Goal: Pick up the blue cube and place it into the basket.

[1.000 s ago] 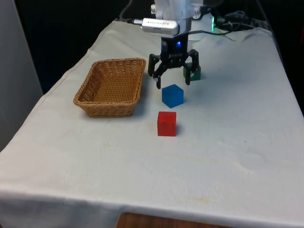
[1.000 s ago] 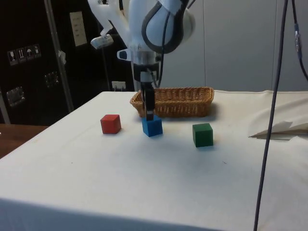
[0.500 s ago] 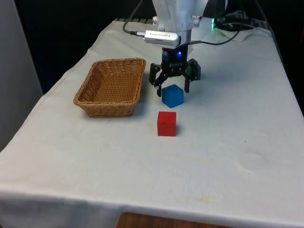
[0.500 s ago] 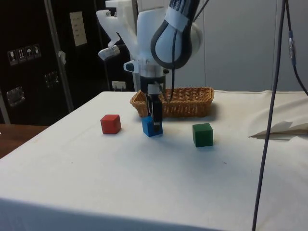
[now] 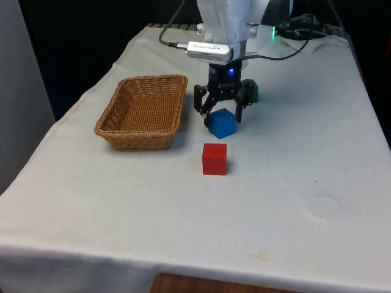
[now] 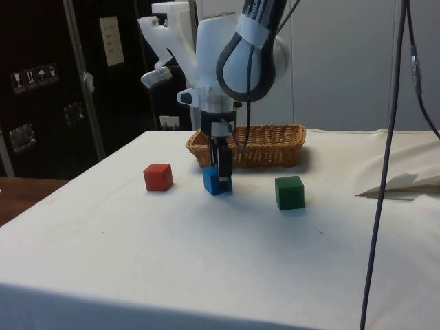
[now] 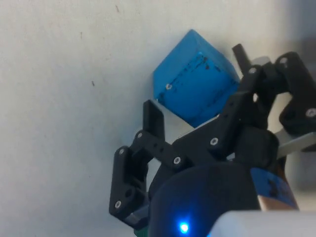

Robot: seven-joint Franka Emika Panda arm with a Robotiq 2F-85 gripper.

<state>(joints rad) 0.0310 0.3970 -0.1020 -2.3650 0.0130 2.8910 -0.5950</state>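
The blue cube (image 5: 222, 123) (image 6: 214, 180) (image 7: 195, 85) rests on the white cloth, a little right of the wicker basket (image 5: 145, 112) (image 6: 250, 144) in the front view. My gripper (image 5: 222, 118) (image 6: 221, 181) (image 7: 197, 81) has come down over the cube and stands open, one finger on each side of it. The fingers (image 7: 154, 120) straddle the cube without pressing on it. The basket holds nothing.
A red cube (image 5: 214, 159) (image 6: 158, 177) lies just in front of the blue one in the front view. A green cube (image 5: 251, 93) (image 6: 289, 192) sits behind the gripper, partly hidden by it. Cables (image 5: 299, 33) trail over the far end of the table.
The gripper has dropped lower, from just above and behind the blue cube to around it, still open. The cubes and basket have not moved.
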